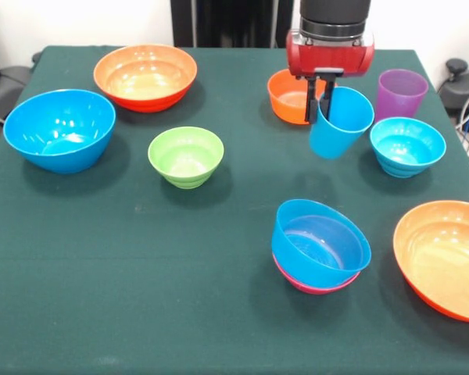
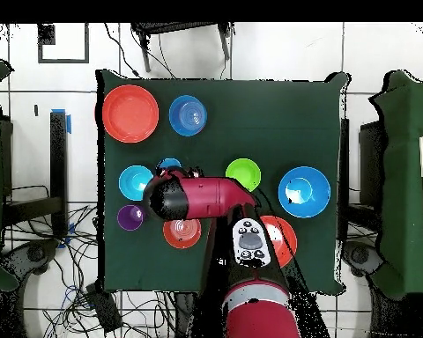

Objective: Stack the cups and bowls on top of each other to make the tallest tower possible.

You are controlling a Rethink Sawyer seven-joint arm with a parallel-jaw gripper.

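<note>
My gripper is shut on the rim of the light blue cup, one finger outside the wall and one inside. The cup hangs tilted above the cloth; in the overhead view only its edge peeks out from under the arm. The purple cup stands upright just right of it. Towards the front, the tower is a blue bowl nested in a pink bowl. Loose bowls: a small orange one behind the gripper, cyan, green, large blue, and two wide orange ones.
The green tablecloth covers the whole table. The arm hides part of the table's middle in the overhead view. Chairs and cables lie around the table's sides.
</note>
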